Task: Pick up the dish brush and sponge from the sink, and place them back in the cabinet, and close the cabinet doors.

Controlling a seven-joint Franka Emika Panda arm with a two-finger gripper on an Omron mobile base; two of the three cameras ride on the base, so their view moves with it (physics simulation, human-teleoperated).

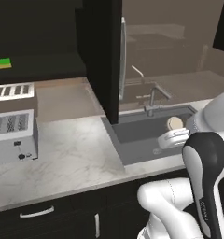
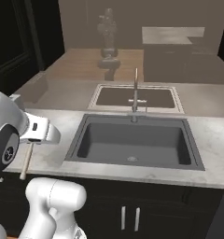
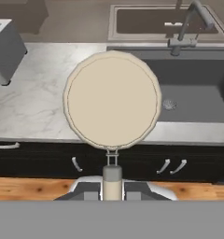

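The gripper (image 3: pixel 112 190) is clamped on the thin pale handle of the dish brush (image 3: pixel 112 100), whose round cream-white head stands up from the fingers, held in the air above the front edge of the counter (image 1: pixel 76 158) beside the sink (image 2: pixel 132 140). Beyond it the dark grey basin shows its round drain and grey faucet (image 2: pixel 135 95) at the back rim. At the counter's far left stands a toaster (image 1: pixel 13 135); above it the sponge (image 1: pixel 4 63), green over yellow, lies on the cabinet (image 1: pixel 39 60) shelf, one of the cabinet doors (image 1: pixel 107 56) standing open out over the counter.

Silver toaster (image 1: pixel 13 136) on marble counter (image 1: pixel 72 158), low black drawer with short handle (image 1: pixel 37 213) beneath
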